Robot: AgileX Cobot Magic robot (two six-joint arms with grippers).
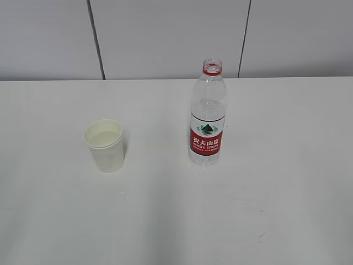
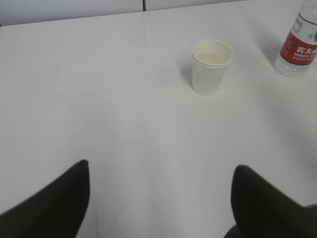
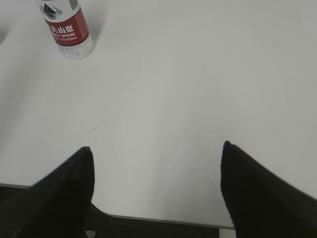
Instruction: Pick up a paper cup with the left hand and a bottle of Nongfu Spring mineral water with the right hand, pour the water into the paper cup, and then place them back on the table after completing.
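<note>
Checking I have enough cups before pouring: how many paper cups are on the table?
1: the paper cup stands upright on the table, left of the bottle. No others show.

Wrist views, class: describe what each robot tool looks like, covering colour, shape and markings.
Only fingertips show. The left tool has two black, matte, tapering fingers with rounded tips. The right tool looks the same: black wedge-shaped fingers. No markings, cables or arms are visible.

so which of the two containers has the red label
The water bottle, standing upright right of the paper cup; the cup is plain white with no label.
</note>
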